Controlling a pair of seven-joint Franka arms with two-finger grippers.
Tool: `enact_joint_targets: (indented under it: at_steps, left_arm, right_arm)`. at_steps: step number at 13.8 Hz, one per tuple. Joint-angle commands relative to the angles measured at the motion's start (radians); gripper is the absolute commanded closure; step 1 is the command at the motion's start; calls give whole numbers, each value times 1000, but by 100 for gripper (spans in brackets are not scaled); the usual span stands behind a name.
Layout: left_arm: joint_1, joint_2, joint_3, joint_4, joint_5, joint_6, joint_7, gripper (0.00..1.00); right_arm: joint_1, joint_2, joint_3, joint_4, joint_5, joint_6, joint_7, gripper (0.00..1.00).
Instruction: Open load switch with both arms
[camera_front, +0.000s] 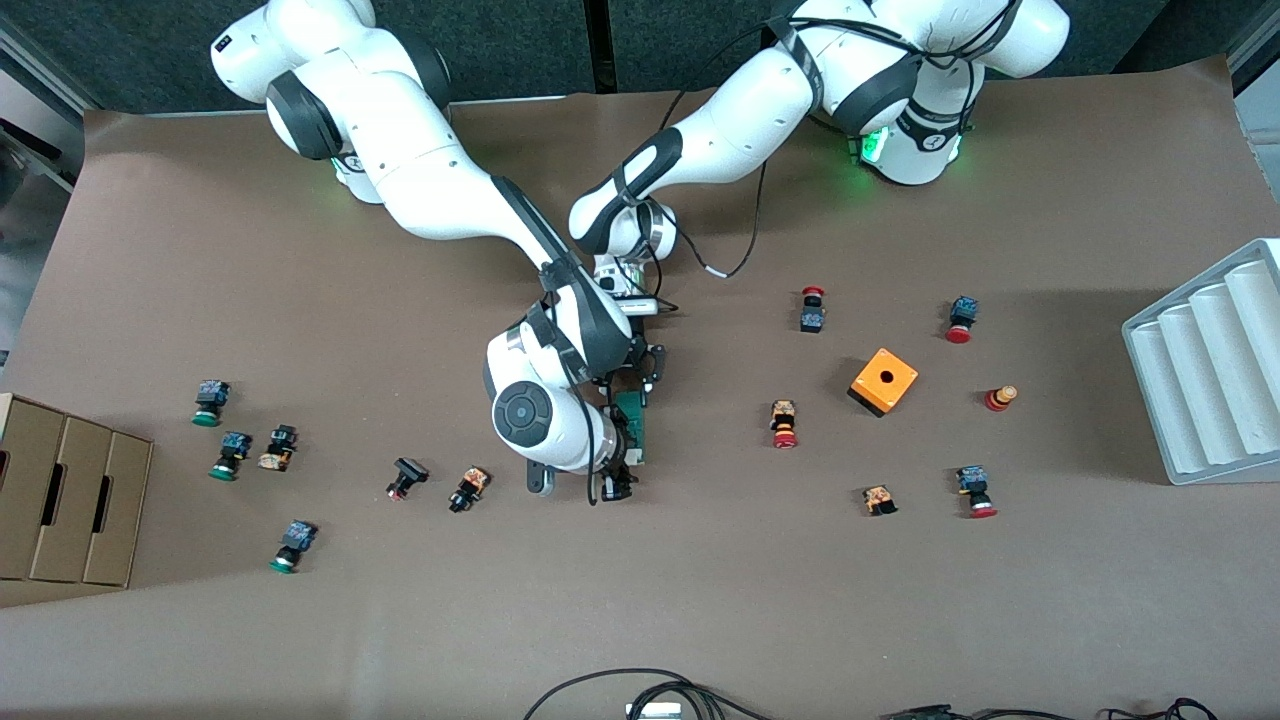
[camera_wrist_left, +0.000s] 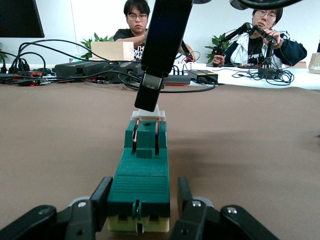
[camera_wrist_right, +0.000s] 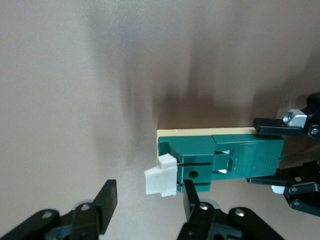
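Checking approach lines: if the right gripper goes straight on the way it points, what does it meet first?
Probably the dark-green rectangular load switch: the right gripper has its white end piece between open jaws; depth unclear.

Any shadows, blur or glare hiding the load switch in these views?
Front view: right arm covers most of the load switch. Left wrist view: switch sharp, its far end crossed by a dark finger. Right wrist view: soft shadows on the table, white end piece clear.

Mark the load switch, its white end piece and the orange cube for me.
load switch (camera_wrist_left: 139, 182): left wrist view, on its ribbed green top.
white end piece (camera_wrist_right: 161, 181): right wrist view, on the white tab's face.
orange cube (camera_front: 884, 381): front view, on its top beside the hole.
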Motion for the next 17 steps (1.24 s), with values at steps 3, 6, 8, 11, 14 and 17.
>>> enact_joint_targets:
  at_steps: [3,6,8,11,14,17]
  left_arm:
    - [-10,24,-1,39,9,-7,19,41]
    - [-10,23,-1,39,9,-7,17,41]
    - [-12,21,-1,39,9,-8,17,39]
    - [-12,21,-1,37,9,-13,17,39]
    - [-12,21,-1,36,9,-13,16,39]
    - [-12,23,-1,33,6,-14,16,39]
  right_arm:
    - [7,30,-17,42,34,-27,8,40]
    - [9,27,-17,37,57,-42,10,50]
    - [9,26,-17,37,59,-45,10,53]
    - [9,23,-15,34,65,-50,12,61]
    - [12,21,-15,33,67,-50,16,61]
    - [12,6,-14,11,68,-54,16,61]
